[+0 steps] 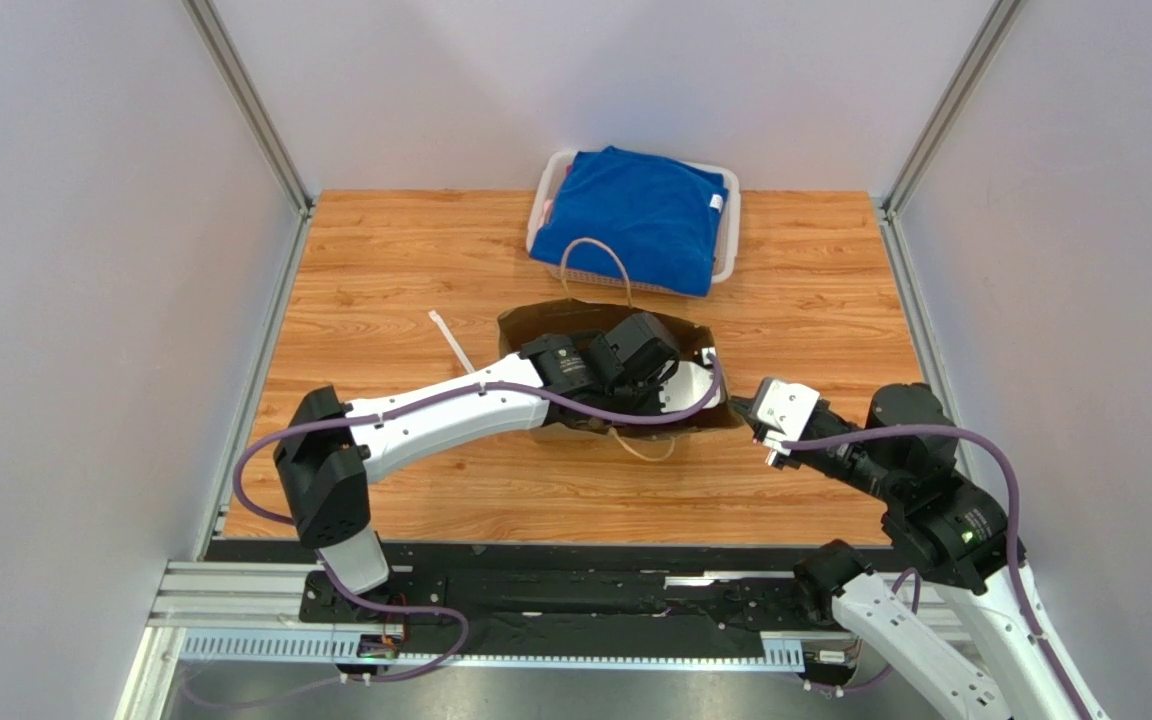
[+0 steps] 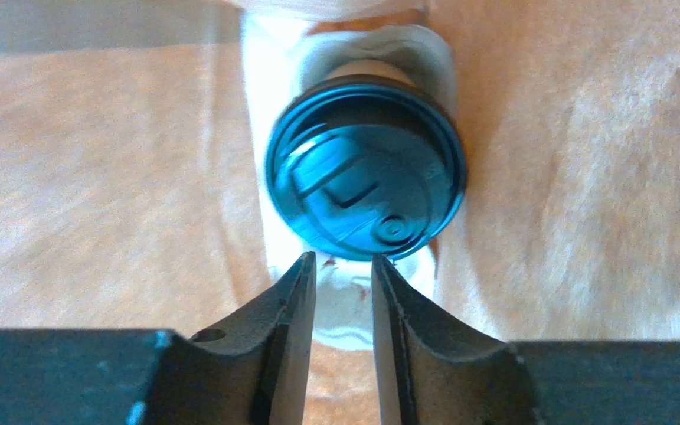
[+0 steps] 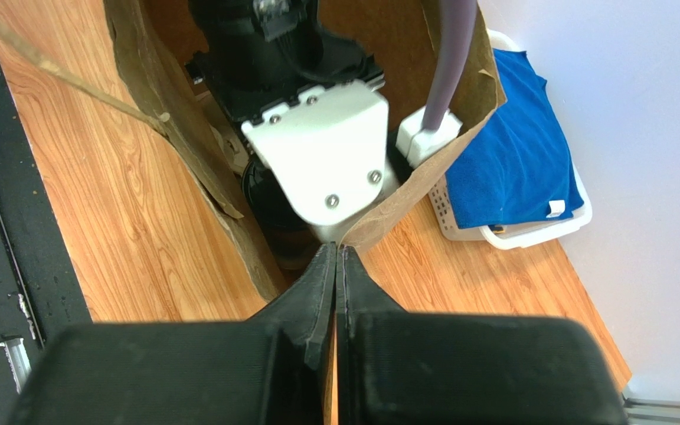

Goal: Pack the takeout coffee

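Two fingers of the left gripper [image 2: 343,270] stand slightly apart with nothing between them, down inside the brown paper bag [image 3: 441,168]. Just beyond their tips sits the black-lidded takeout coffee [image 2: 366,168], seated in a pale pulp carrier [image 2: 352,305] on the bag's floor. The right gripper [image 3: 335,261] is pinched tight on the bag's upper rim.

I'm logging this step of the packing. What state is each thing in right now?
coffee cup: lid on, upright in the carrier, not gripped.
carrier: inside the paper bag, holding the coffee cup.
paper bag: open at the top, rim pinched.
left gripper: inside the paper bag, slightly open, empty.
right gripper: shut on the paper bag's rim.
towel: folded in the basket.
basket: holding the towel.
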